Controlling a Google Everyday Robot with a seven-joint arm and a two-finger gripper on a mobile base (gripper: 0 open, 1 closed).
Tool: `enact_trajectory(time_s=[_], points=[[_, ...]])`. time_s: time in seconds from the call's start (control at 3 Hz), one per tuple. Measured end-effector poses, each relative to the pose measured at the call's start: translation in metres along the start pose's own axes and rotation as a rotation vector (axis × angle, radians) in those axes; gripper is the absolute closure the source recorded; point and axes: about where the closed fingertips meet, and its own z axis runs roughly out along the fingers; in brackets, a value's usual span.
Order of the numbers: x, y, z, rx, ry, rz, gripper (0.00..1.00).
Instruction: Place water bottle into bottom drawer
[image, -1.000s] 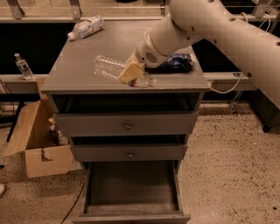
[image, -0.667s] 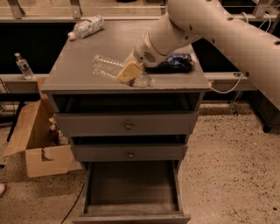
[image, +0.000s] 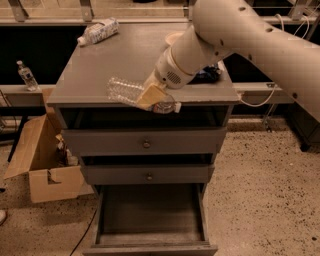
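Note:
The water bottle (image: 122, 90) is clear ribbed plastic and lies on its side at the front edge of the grey cabinet top (image: 90, 75). Its cap end (image: 172, 106) pokes over the edge. My gripper (image: 148, 96), with tan fingers, is shut round the bottle's middle and hides the label band. The white arm reaches in from the upper right. The bottom drawer (image: 150, 215) is pulled open directly below, and its dark flat interior holds nothing.
A bottle with a white-and-blue label (image: 97, 31) lies at the back left of the top. A dark blue object (image: 207, 75) sits behind my arm. Two upper drawers with brass knobs (image: 146, 144) stand slightly ajar. An open cardboard box (image: 45, 165) sits on the floor left, with a small bottle (image: 26, 75) on a ledge.
My gripper has drawn the water bottle a little toward the front edge of the cabinet top, so its cap end now overhangs. The drawers have not moved.

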Motion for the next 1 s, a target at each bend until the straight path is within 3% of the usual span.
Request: enact_trajectory(time_s=[0.67, 1.0], points=[[0.095, 0.078, 0.036, -0.037, 0.11, 0.132, 1.0], [0.095, 0.078, 0.036, -0.037, 0.11, 0.132, 1.0]])
